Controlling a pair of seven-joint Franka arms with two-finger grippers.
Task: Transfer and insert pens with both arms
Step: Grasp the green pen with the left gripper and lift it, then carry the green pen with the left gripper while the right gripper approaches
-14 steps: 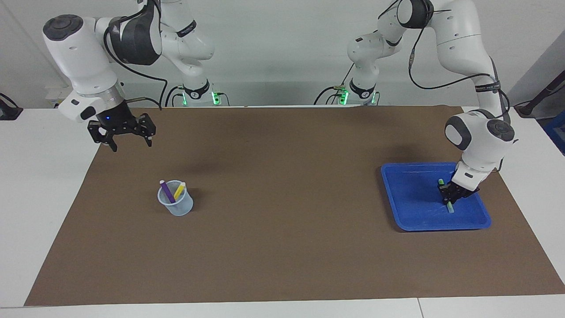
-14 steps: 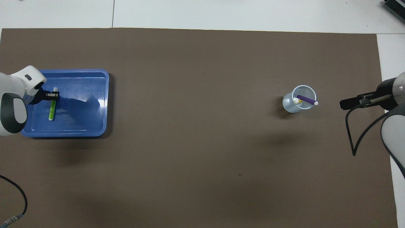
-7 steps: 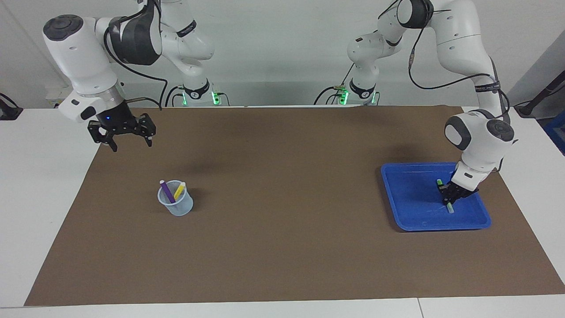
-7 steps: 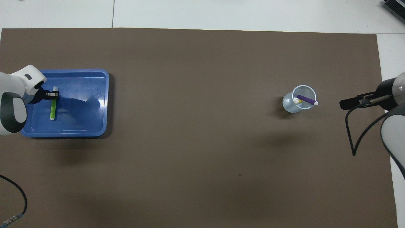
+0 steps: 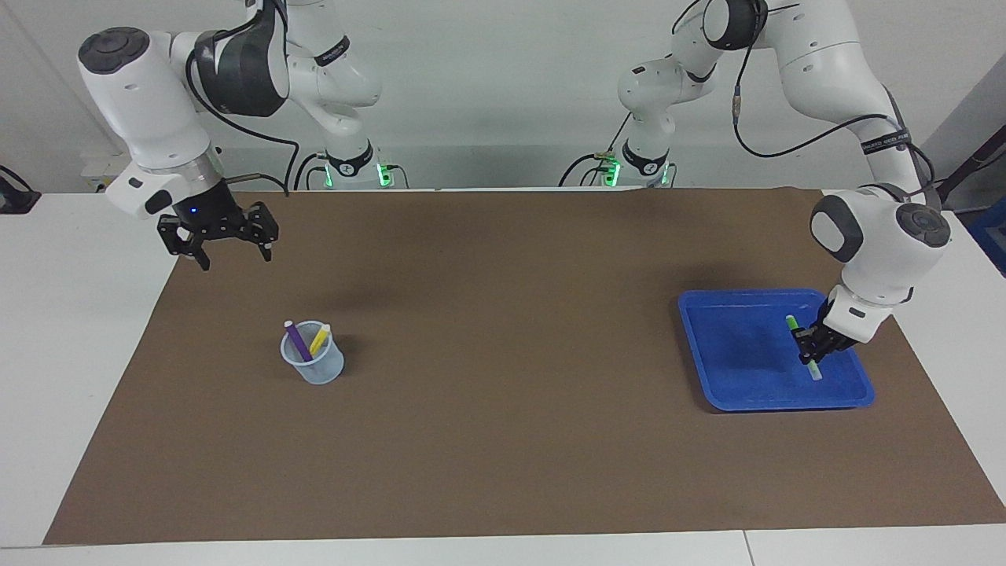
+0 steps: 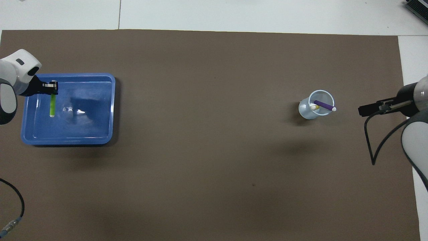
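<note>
My left gripper (image 5: 809,347) is shut on the bright green pen (image 5: 792,323) and holds it tilted just above the floor of the blue tray (image 5: 739,346). In the overhead view the left gripper (image 6: 51,87) grips the green pen (image 6: 52,107) near its farther end, over the tray (image 6: 87,127). The purple pen (image 5: 297,340) and the yellow pen (image 5: 319,339) stand leaning in a clear cup (image 5: 313,365). They also show in the overhead view, the purple pen (image 6: 324,105) and the yellow pen (image 6: 314,107) in the cup (image 6: 307,112). My right gripper (image 5: 228,255) is open and empty, raised over the mat's edge at the right arm's end; it waits.
A brown mat (image 5: 503,440) covers most of the white table. The tray lies at the left arm's end and the cup toward the right arm's end. A black cable (image 6: 371,140) hangs from the right arm.
My left gripper has risen a little with the green pen, lifting it off the tray floor and shifting it slightly. The right arm has barely moved.
</note>
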